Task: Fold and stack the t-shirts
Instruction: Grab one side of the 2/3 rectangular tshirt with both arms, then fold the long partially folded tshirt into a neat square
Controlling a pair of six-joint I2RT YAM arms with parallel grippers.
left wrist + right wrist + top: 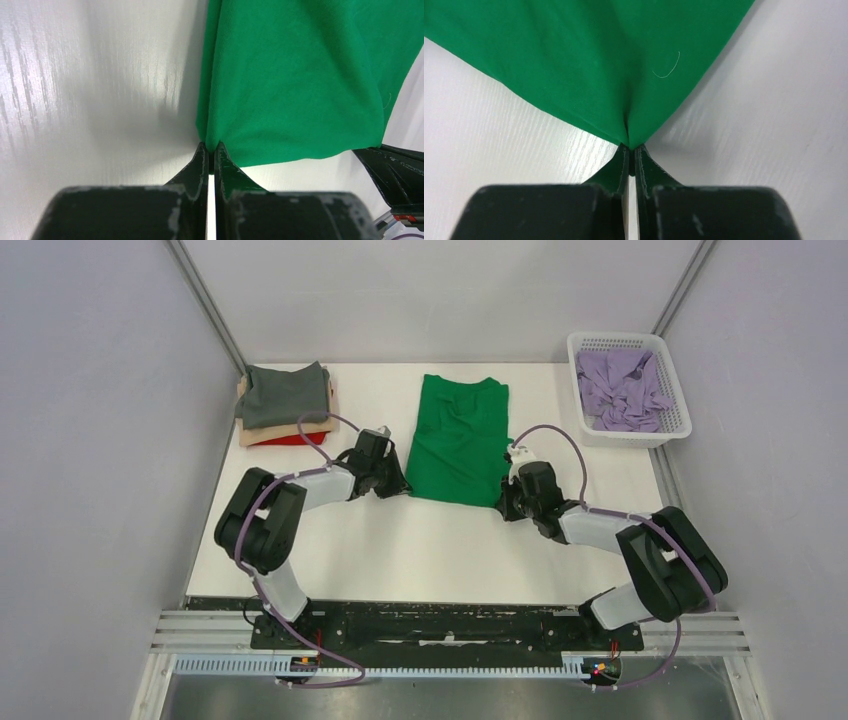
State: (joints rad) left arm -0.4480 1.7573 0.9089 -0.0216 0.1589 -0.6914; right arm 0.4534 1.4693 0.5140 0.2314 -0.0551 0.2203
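A white wood-grained table (420,550) stood between plain grey walls (90,440). A white plastic mesh basket (612,338) sat at its far right corner, and an aluminium rail (200,630) ran along its near edge.

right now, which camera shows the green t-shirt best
Top external: the whole green t-shirt is visible. The left wrist view shows only the near part, with the corners in both pincers; the right wrist only the corner in the right pincer.

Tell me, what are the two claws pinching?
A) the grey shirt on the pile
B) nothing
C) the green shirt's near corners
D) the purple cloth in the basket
C: the left gripper and right gripper are each shut on a near corner of the green t-shirt.
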